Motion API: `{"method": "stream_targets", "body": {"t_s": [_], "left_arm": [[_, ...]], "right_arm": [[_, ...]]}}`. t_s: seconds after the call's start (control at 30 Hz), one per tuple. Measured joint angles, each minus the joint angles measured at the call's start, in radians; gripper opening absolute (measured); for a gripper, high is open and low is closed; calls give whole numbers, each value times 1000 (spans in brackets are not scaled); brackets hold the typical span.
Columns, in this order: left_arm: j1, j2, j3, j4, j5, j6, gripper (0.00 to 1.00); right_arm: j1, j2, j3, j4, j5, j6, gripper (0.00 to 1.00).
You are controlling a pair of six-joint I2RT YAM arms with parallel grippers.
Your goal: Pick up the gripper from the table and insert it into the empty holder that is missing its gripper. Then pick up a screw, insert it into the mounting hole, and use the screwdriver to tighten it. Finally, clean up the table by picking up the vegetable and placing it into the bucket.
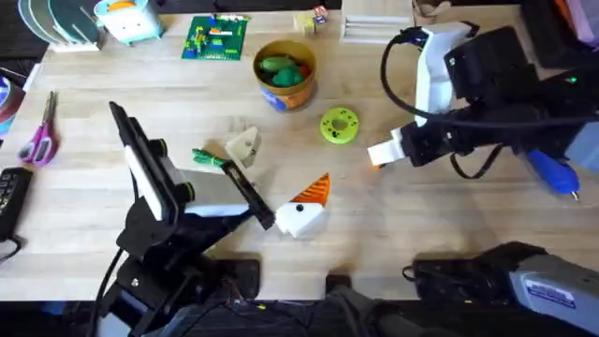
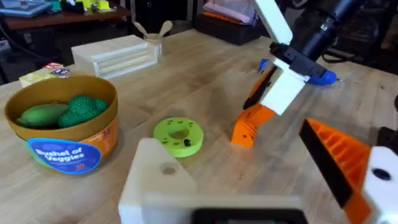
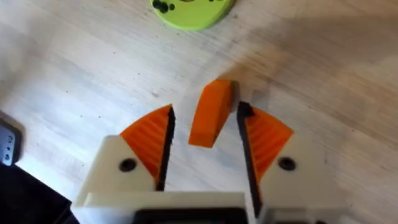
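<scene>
Gripper (image 3: 210,113) stands between right pincer (image 3: 205,140) pads, seemingly untouched

1. My right gripper (image 3: 203,146) stands with its orange pads (image 3: 148,140) spread.
2. The orange gripper (image 3: 210,113) lies between them on the table (image 3: 74,81).
3. I see a yellow-green disc (image 3: 193,11) beyond.

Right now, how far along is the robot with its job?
Barely started; nothing looks finished. The right gripper stands open around the orange gripper piece, which rests on the table, not yet lifted. Left: fitting it, screwing it down with the blue screwdriver lying at the side, and moving the green vegetable into the bucket.
</scene>
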Motion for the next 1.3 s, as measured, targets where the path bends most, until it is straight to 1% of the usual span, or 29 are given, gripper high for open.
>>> {"method": "stream_targets", "body": {"t_s": [0.07, 0.17, 0.23, 0.33, 0.4, 0.47, 0.5, 0.6, 0.7, 0.8, 0.9, 0.97, 1.07, 1.17, 1.23, 1.3], "left_arm": [[0, 0, 0, 0, 0, 0, 993], [0, 0, 0, 0, 0, 0, 993], [0, 0, 0, 0, 0, 0, 992], [0, 0, 0, 0, 0, 0, 993], [0, 0, 0, 0, 0, 0, 993], [0, 0, 0, 0, 0, 0, 993], [0, 0, 0, 0, 0, 0, 992], [0, 0, 0, 0, 0, 0, 993], [0, 0, 0, 0, 0, 0, 993], [0, 0, 0, 0, 0, 0, 993], [0, 0, 0, 0, 0, 0, 992], [0, 0, 0, 0, 0, 0, 993], [0, 0, 0, 0, 0, 0, 993], [0, 0, 0, 0, 0, 0, 993], [0, 0, 0, 0, 0, -8, 993], [0, 0, 0, 0, 1, -25, 993]], "right_arm": [[17, 4, 0, 1, 13, 0, 591], [30, 7, 0, -9, 28, 0, 547], [31, 7, 0, -17, 30, 1, 473], [31, 7, 0, -22, 36, 3, 310], [31, 7, 3, -26, 40, 4, 155], [31, 7, 13, -51, 43, 6, 30], [31, 6, 25, -72, 45, 5, 14], [31, -6, 86, -144, 47, 5, 14], [31, -52, 177, -196, 47, 5, 13], [31, -119, 251, -201, 46, 9, 12], [30, -191, 263, -178, 14, 67, 12], [30, -212, 226, -86, -66, 104, 11], [30, -199, 116, 180, -220, 200, 10], [32, -141, 4, 437, -368, 354, 10], [40, -102, -38, 540, -442, 456, 10], [60, -60, -53, 585, -503, 541, 10]]}}
